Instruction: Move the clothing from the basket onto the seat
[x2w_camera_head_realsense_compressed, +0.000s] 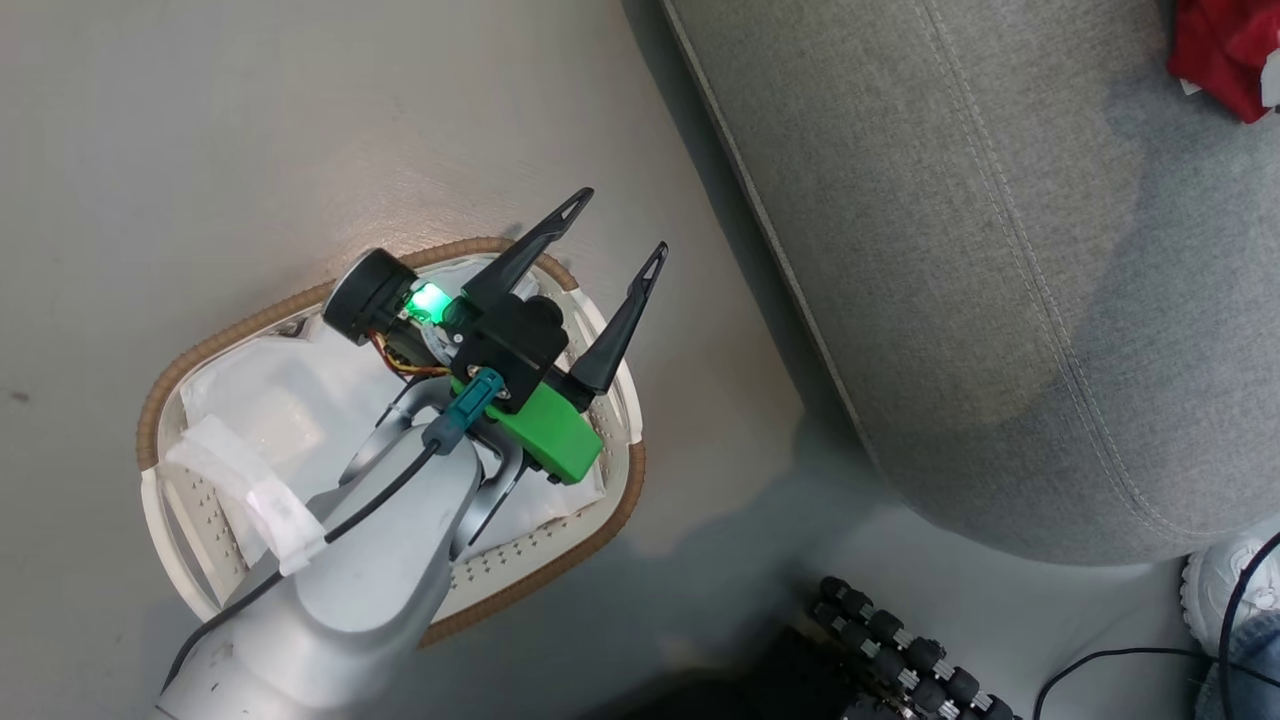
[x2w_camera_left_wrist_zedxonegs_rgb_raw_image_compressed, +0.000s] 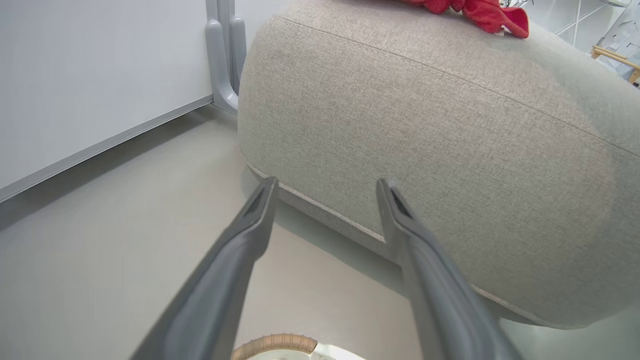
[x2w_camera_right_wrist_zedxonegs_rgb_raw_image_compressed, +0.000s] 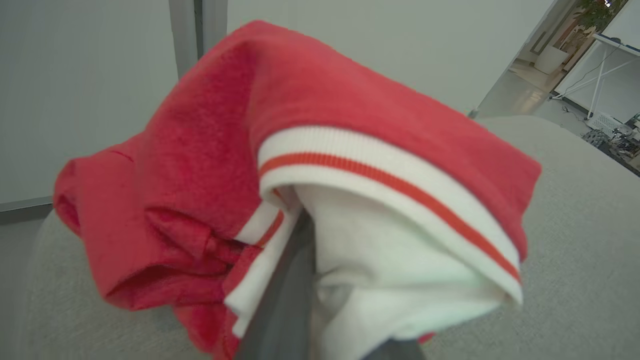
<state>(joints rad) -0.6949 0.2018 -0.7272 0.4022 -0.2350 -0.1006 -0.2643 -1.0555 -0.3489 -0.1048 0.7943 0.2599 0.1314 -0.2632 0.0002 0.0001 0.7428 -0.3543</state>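
Note:
My left gripper (x2w_camera_head_realsense_compressed: 620, 225) stands open and empty above the basket (x2w_camera_head_realsense_compressed: 200, 350), whose brown rim (x2w_camera_left_wrist_zedxonegs_rgb_raw_image_compressed: 275, 345) edges a white liner. In the left wrist view its fingers (x2w_camera_left_wrist_zedxonegs_rgb_raw_image_compressed: 327, 185) point at the side of the grey seat (x2w_camera_left_wrist_zedxonegs_rgb_raw_image_compressed: 450, 125). Red clothing (x2w_camera_left_wrist_zedxonegs_rgb_raw_image_compressed: 475, 10) lies on top of the seat (x2w_camera_head_realsense_compressed: 1000, 250), at the head view's top right corner (x2w_camera_head_realsense_compressed: 1220, 50). My right gripper (x2w_camera_right_wrist_zedxonegs_rgb_raw_image_compressed: 302, 240) is shut on a red garment with white striped trim (x2w_camera_right_wrist_zedxonegs_rgb_raw_image_compressed: 350, 150), bunched over its dark finger (x2w_camera_right_wrist_zedxonegs_rgb_raw_image_compressed: 287, 300) just above the seat cushion (x2w_camera_right_wrist_zedxonegs_rgb_raw_image_compressed: 575, 225).
The basket sits on pale floor left of the seat. A white wall panel (x2w_camera_left_wrist_zedxonegs_rgb_raw_image_compressed: 75, 75) and a grey post (x2w_camera_left_wrist_zedxonegs_rgb_raw_image_compressed: 225, 60) stand behind. A person's white shoe (x2w_camera_head_realsense_compressed: 1220, 585), a black cable and a dark studded part (x2w_camera_head_realsense_compressed: 900, 640) lie at the lower right.

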